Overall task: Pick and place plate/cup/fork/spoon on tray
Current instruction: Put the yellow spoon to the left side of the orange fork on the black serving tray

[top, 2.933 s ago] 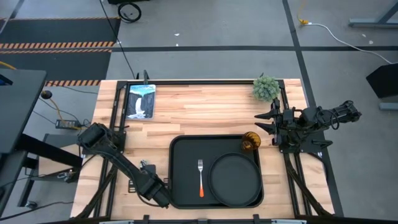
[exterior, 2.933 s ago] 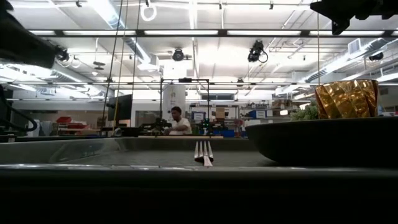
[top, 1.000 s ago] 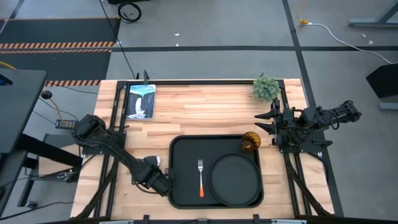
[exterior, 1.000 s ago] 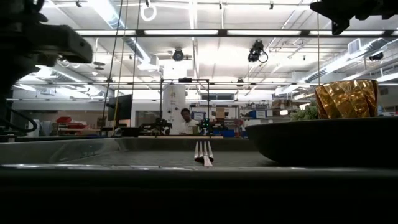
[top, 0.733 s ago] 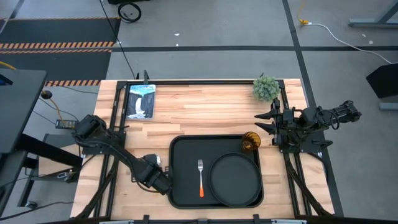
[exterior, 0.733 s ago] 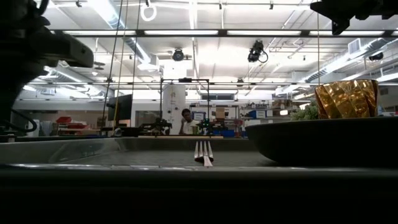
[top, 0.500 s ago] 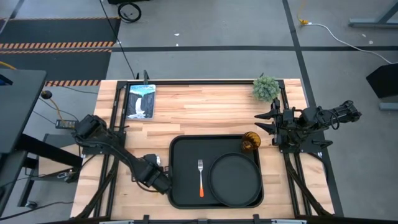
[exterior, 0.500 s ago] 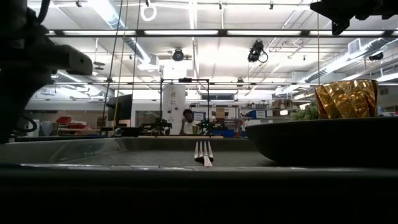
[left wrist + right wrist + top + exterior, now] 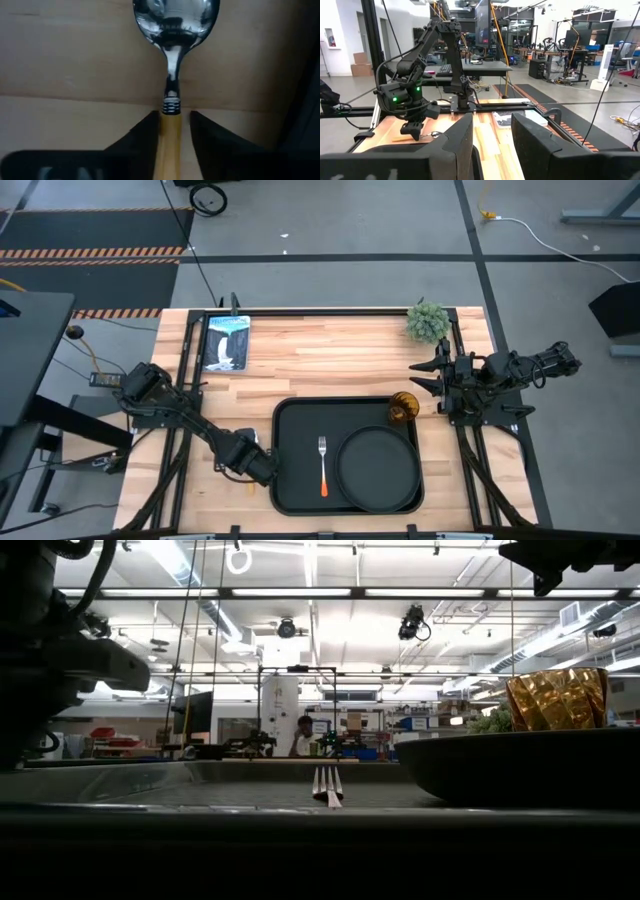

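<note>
Butcher-block wood forms the one table [image 9: 330, 355], on which one black tray [image 9: 298, 425] lies at the near middle. One round black plate [image 9: 377, 467] sits on the tray's right half, one fork [image 9: 323, 465] lies on its left half with tines pointing away from the near edge, and one amber cup [image 9: 403, 407] stands in the tray's far right corner, just beyond the plate. In the low view the fork [image 9: 326, 786] points toward the camera from the tray floor, with the plate [image 9: 520, 765] to its right and the cup [image 9: 558, 699] rising behind the plate's rim.

One spoon [image 9: 172, 60] is seen in the left wrist view, its bowl over bare wood and its orange handle running back between the dark fingers [image 9: 145, 137]. The left arm reaches along the near left of the table, its gripper [image 9: 252, 464] low beside the tray's left rim; the fingers sit to either side of the spoon's handle, and whether they press it cannot be told. The right arm waits folded off the table's right edge, its gripper [image 9: 428, 375] pointing inward near a small green plant [image 9: 428, 321], its fingers apart and holding nothing. One picture card [image 9: 226, 342] lies at the far left corner. One person [image 9: 299, 737] shows far off in the room.
</note>
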Controlling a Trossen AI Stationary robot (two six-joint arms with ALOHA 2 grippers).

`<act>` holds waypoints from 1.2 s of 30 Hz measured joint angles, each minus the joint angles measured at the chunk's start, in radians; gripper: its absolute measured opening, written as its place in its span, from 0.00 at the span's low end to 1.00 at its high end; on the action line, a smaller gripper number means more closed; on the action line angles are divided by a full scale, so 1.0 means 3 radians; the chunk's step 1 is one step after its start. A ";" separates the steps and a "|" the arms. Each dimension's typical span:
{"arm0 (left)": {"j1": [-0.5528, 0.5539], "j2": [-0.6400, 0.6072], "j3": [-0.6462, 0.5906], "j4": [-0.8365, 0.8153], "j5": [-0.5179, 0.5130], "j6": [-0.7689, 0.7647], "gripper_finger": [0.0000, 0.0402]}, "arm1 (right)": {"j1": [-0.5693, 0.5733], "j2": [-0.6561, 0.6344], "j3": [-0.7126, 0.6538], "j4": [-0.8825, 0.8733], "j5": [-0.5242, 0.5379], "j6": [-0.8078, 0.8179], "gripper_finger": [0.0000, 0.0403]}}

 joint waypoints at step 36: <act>0.0280 -0.0239 -0.0014 0.1413 -0.0908 0.0581 0.14 | 0.0000 0.0006 0.0000 0.0004 0.0001 0.0010 0.35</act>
